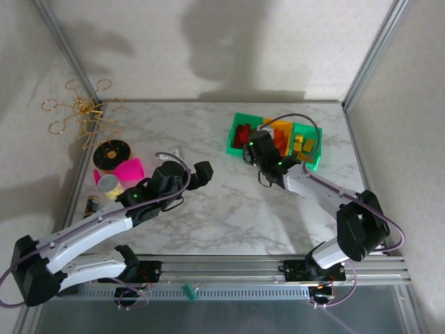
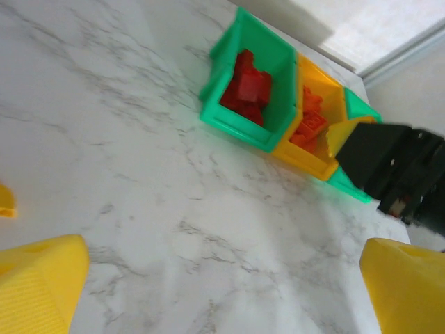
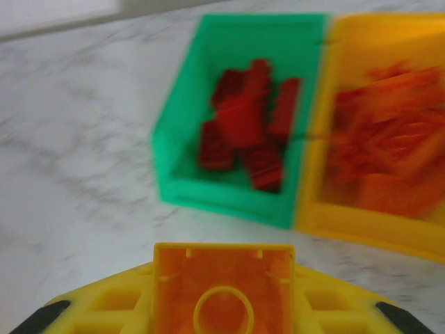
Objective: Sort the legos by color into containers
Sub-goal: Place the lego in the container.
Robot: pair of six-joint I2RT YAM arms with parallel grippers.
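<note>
Your right arm's jaws are clenching on a yellow lego brick [image 3: 222, 285], which is sitting between the yellow fingers [image 3: 104, 306] with its hollow underside facing the wrist camera. You are holding that brick on the near side of the containers [image 1: 274, 136], roughly in line with the wall shared by the first two bins. The left green bin [image 3: 181, 139] is holding red bricks [image 3: 243, 132], the middle orange-yellow bin [image 3: 320, 209] is holding orange bricks [image 3: 389, 146], and the right green bin [image 1: 314, 161] is holding yellow bricks [image 1: 302, 146]. Your left arm's jaws are standing released, the two yellow fingers [image 2: 42, 285] spread wide with nothing but marble worktop [image 1: 229, 209] between them. That arm is hovering well to the left of the bins and pointing toward them, near a pink cup [image 1: 129, 169], a small tin can [image 1: 109, 184] and a black-and-yellow spool [image 1: 111, 153] that are sitting at the worktop's left edge.
</note>
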